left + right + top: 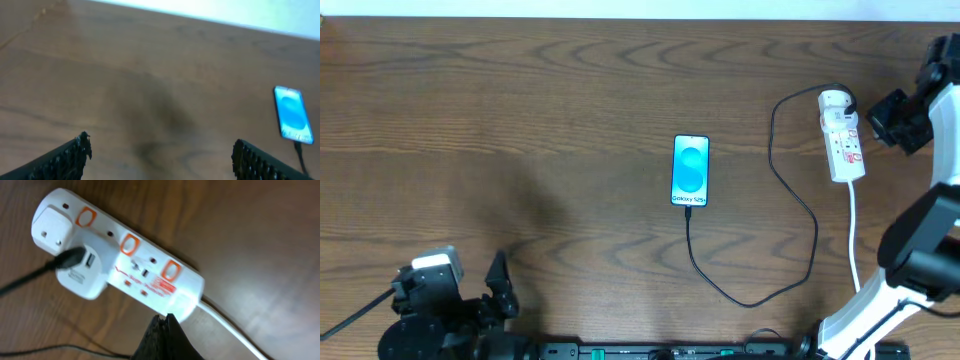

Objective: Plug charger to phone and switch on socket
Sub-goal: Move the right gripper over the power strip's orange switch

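Note:
The phone (690,170) lies flat mid-table, screen lit blue, with the charger (790,195) plugged into its near end; the thin black cable loops right and up to a white adapter in the socket (843,135). In the left wrist view the phone (293,115) shows at the right. The socket (125,265) is a white strip with orange-framed switches, and the charger plug (70,260) sits in its adapter. My right gripper (164,316) is shut and empty, its tips by the strip's cord end. My left gripper (160,147) is open over bare wood at the near left.
The socket's white cord (853,235) runs toward the near edge past the right arm's base (880,310). The left arm (440,310) sits at the near left corner. The wooden table (520,130) stretches between them.

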